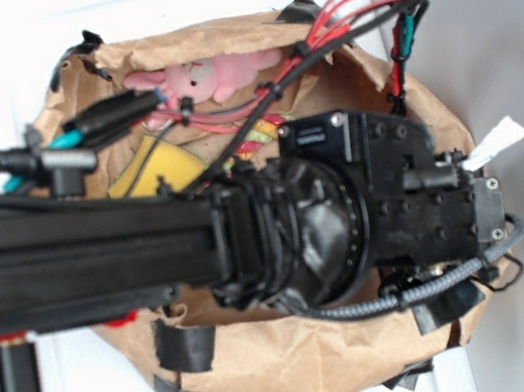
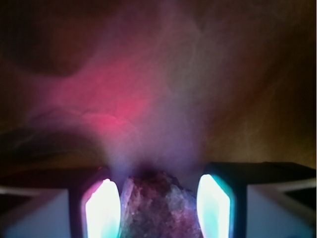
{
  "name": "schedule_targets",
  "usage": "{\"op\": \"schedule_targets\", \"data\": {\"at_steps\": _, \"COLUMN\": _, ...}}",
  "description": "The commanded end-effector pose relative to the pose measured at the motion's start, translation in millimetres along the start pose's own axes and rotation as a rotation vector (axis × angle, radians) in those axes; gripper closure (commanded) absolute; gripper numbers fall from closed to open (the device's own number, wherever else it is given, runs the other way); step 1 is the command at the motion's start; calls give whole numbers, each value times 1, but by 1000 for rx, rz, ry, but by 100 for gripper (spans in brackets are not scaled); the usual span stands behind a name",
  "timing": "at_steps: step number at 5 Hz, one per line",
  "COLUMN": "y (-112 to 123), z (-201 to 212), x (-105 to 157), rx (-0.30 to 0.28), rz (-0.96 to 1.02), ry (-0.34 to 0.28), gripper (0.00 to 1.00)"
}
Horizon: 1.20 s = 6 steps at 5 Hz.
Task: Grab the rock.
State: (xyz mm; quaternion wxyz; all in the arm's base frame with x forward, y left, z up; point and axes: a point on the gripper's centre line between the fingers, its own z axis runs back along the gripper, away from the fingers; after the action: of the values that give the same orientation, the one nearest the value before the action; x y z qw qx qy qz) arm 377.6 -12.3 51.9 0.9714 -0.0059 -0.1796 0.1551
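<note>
Pincer [image 2: 158, 206] down inside paper bag [image 1: 301, 362], jaws part-open, rock [image 2: 159, 208] sitting between glowing pads [image 2: 103, 210], close to both, contact unclear, so approach done, squeeze and lift still to do.

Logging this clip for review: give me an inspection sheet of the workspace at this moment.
Surface: crumpled brown paper bag, taped at edges.
Job's things: rock sits between the glowing fingers; contact unclear.
Clutter: pink plush toy, yellow sponge.
Grippers: gripper down in the bag, jaws either side of the rock.
Cables: red and black wires over the bag.
Surroundings: white table, grey wall.
</note>
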Motion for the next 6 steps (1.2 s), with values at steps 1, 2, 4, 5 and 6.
{"op": "schedule_targets", "data": {"at_steps": 1, "y": 7, "z": 102, "x": 10, "rx": -89, "rz": -14, "ry": -6, "gripper": 100}}
{"op": "schedule_targets", "data": {"at_steps": 2, "y": 15, "z": 140, "x": 7, "rx": -53, "rz": -70, "ry": 19, "gripper": 100}}
{"op": "schedule_targets", "data": {"at_steps": 4, "y": 42, "z": 176, "x": 4, "rx": -47, "rz": -191, "ry": 56, "gripper": 100}}
{"op": "schedule_targets", "data": {"at_steps": 5, "y": 43, "z": 178, "x": 0, "rx": 18, "rz": -275, "ry": 96, "gripper": 100}}
{"op": "schedule_targets", "data": {"at_steps": 6, "y": 40, "z": 182, "x": -9, "rx": 40, "rz": -320, "ry": 85, "gripper": 100}}
